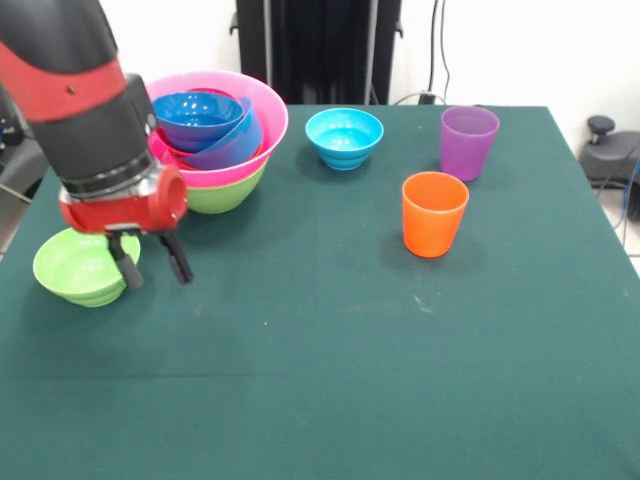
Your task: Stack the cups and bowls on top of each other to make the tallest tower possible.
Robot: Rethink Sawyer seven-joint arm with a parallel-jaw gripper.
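The tower (215, 130) stands at the back left: a lime green bowl (225, 192) at the base, a huge pink bowl (262, 100) in it, and blue bowls (200, 115) nested inside. A small lime green bowl (75, 265) sits alone at the left edge. A cyan bowl (344, 137) stands at the back middle. The purple cup (468, 141) and the orange cup (434, 213) stand upright at the right. My gripper (152, 264) hangs open and empty just right of the small green bowl, one finger (126, 266) over its rim.
The green table (330, 350) has its right edge close to the cups. A black stand (318, 50) rises behind the table's far side. The arm (85, 100) covers part of the tower's left side.
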